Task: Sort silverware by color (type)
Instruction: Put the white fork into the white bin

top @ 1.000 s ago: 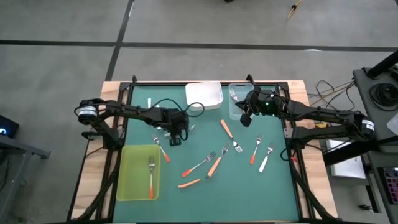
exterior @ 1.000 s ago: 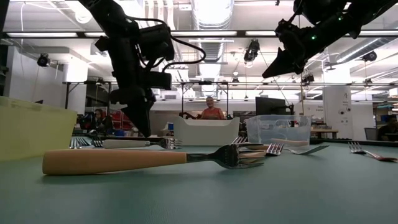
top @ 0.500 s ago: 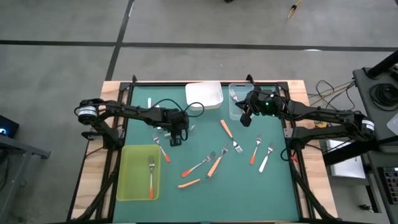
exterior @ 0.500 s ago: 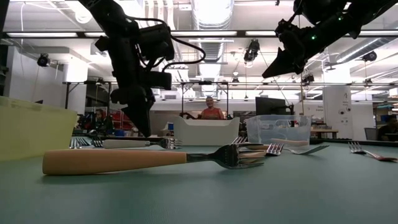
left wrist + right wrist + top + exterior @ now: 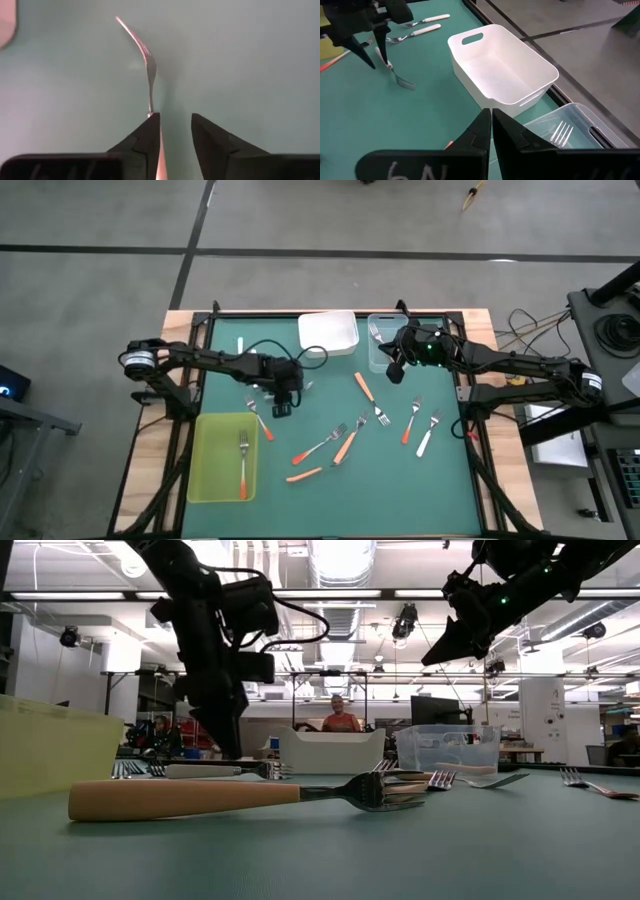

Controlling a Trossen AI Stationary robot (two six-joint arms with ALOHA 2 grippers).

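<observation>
From above, the left claw hangs at 10 o'clock from the table's middle. I count three trays: yellow-green at 8 o'clock with one fork, white at 12, and clear at 1 with one fork. About ten forks lie loose.

From table height, one light orange fork lies in front.

Past the left wrist, the fingers are apart. A pale fork leans on one. I think it should open wider, then go down and close on the fork.

Past the right wrist, the right claw is pressed together, waiting above the clear tray.
</observation>
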